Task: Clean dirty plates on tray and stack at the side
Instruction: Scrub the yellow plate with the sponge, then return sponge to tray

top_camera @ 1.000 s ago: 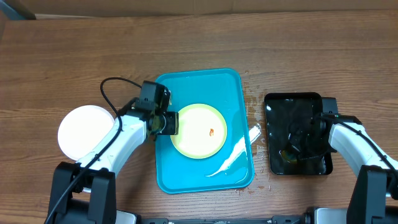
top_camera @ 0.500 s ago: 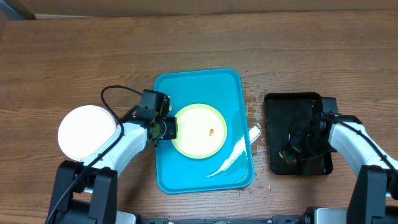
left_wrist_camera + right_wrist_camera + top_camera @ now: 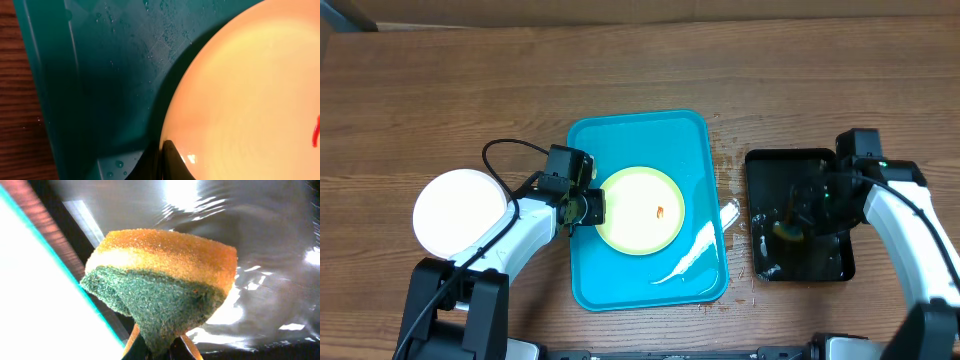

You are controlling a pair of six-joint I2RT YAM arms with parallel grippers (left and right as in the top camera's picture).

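A pale yellow-green plate [image 3: 638,200] with a small red-orange smear at its centre lies in the turquoise tray [image 3: 620,140]. My left gripper [image 3: 594,207] is shut on the plate's left rim. The left wrist view shows the fingertips [image 3: 170,157] pinching the plate [image 3: 245,85] at its edge, over the wet tray [image 3: 100,75]. A white plate [image 3: 460,212] sits on the table to the left of the tray. My right gripper [image 3: 792,226] is shut on a yellow and green sponge [image 3: 160,287], held just above the black tray [image 3: 770,165].
The black tray [image 3: 260,225] holds shallow water. A white streak [image 3: 688,258] crosses the turquoise tray's front right corner. Water drops wet the table [image 3: 735,190] between the two trays. A black cable [image 3: 495,145] loops off the left arm.
My left gripper has closed on the plate's left rim after shifting slightly toward the front. My right arm has moved toward the back, and the sponge has come up out of the water.
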